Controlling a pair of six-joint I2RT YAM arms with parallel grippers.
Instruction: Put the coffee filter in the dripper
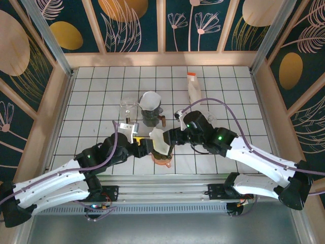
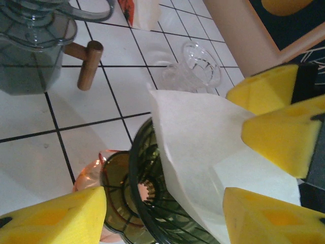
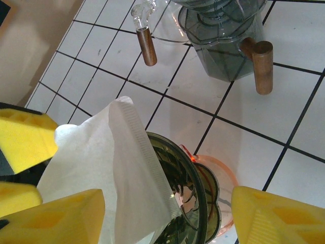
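Presently the coffee filter [image 3: 101,162] is leaning half inside the dripper [image 3: 195,203], left gripper [image 2: 165,203] and right gripper [image 3: 167,195] gaping around it, pinching nothing. Unseated, it is threatening to topple if nudged.

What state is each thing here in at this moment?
coffee filter: tilted, lower end in the green dripper, not seated.
green dripper: upright, filter partly in.
grey dripper: upright, has its own filter.
left gripper: open, around the coffee filter.
right gripper: open, around the coffee filter.
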